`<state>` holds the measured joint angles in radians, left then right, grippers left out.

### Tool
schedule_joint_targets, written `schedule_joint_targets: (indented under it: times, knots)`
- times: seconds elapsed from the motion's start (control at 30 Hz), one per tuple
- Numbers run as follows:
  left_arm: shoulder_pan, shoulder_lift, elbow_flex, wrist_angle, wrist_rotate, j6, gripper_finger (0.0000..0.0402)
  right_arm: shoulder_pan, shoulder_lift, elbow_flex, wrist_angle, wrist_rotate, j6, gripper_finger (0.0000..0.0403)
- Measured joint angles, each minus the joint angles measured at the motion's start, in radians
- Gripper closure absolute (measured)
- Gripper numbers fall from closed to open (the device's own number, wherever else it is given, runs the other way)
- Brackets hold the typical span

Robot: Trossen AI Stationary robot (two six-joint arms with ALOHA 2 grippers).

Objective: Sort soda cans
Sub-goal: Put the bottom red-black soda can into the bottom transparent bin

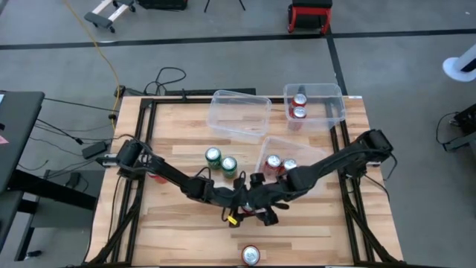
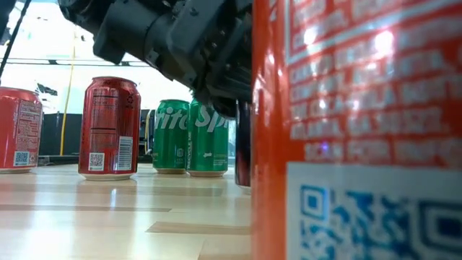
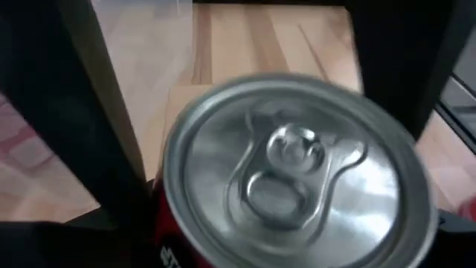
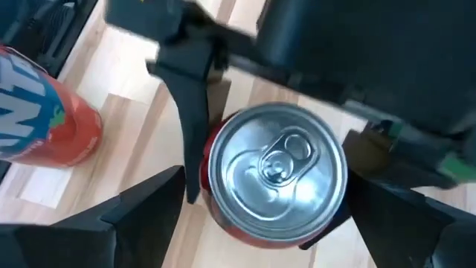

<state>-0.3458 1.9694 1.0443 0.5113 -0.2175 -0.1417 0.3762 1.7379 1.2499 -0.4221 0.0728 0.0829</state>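
Both claws [image 1: 249, 202] straddle one red can [image 4: 277, 173]; actual grip cannot be told.

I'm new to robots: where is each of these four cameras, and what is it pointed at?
High view: above the table, looking down; both arms meet mid-table.
Low view: at tabletop height, facing green cans; an arm hangs above.
Left wrist view: on the left arm, over a red can between its fingers.
Right wrist view: on the right arm, over the same red can.
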Motion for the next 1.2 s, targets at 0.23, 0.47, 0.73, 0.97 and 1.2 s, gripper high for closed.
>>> schedule_joint_targets:
  times: [0.23,0.47,0.73,0.97,1.2]
  knots:
    - [-0.013,-0.092,0.000,-0.171,-0.016,0.009,0.0079,-0.007,-0.005,0.000,0.023,-0.003,-0.004,0.0020]
    - [-0.022,-0.100,-0.001,-0.139,-0.039,0.002,0.0079,-0.007,-0.009,0.000,0.063,-0.009,-0.002,0.0021]
    - [-0.022,-0.106,0.000,-0.150,-0.041,-0.010,0.0079,-0.012,-0.007,0.000,0.071,-0.009,0.001,0.0021]
    - [-0.022,-0.147,0.000,-0.173,-0.050,-0.012,0.0079,-0.012,-0.010,0.020,0.058,-0.002,-0.005,0.0021]
    - [-0.024,-0.221,0.000,-0.286,-0.084,-0.024,0.0079,-0.010,-0.010,0.102,0.022,0.043,-0.029,0.0021]
